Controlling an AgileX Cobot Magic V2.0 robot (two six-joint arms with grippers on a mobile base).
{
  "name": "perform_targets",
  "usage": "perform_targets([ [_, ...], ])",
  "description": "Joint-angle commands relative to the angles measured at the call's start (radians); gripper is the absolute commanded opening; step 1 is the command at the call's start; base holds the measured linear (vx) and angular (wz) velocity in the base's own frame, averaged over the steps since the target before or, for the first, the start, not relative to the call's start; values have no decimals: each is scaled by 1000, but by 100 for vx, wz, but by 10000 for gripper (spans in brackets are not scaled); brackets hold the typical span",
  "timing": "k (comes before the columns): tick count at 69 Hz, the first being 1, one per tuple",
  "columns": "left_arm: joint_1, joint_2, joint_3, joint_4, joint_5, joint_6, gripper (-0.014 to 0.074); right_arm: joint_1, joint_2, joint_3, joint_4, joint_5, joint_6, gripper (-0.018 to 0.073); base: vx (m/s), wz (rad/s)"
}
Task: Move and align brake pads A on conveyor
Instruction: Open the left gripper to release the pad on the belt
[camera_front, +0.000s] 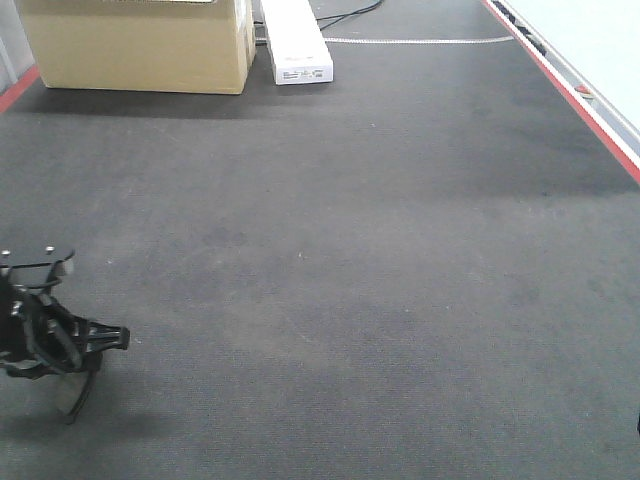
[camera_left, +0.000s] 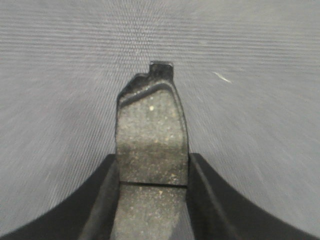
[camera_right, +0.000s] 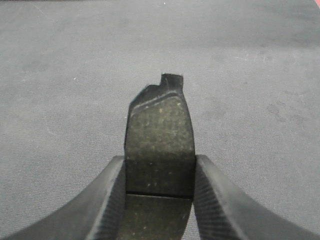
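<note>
Left pincer (camera_left: 152, 162) and right pincer (camera_right: 160, 160) clamp brake pads (camera_left: 151, 130) (camera_right: 160, 135) — seemingly above the conveyor (camera_right: 70, 75).

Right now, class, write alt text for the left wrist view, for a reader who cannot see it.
A dark grey pad with a groove across it is clamped in the black left gripper, its notched end pointing away from the camera. Behind it lies the grey textured belt.

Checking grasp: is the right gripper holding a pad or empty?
Holding: the right gripper is shut on a brake pad, fingers against both edges.
</note>
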Motion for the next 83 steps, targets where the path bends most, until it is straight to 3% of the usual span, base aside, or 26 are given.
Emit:
perform_targets([
  [1, -5, 7, -48, -3, -36, -8, 170, -3, 5, -29, -8, -95, 0, -7, 0, 0],
  [14, -5, 27, -64, -3, -51, -7, 358, -3, 5, -29, -8, -95, 0, -7, 0, 0],
  [23, -5, -3, -65, 5, -26, -2, 435, -3, 5, -29, -8, -95, 0, -7, 0, 0],
  [39, -5, -199, -44, 19, 26, -2, 440, -3, 5, -29, -8, -95, 0, -7, 0, 0],
  [47, -5, -339, 3, 19, 23, 38, 440, -3, 5, -29, -8, -95, 0, -7, 0, 0],
  [83, -5, -1160, 324, 19, 42, 100, 439, -3, 5, -29, -8, -94, 0, -7, 0, 0],
])
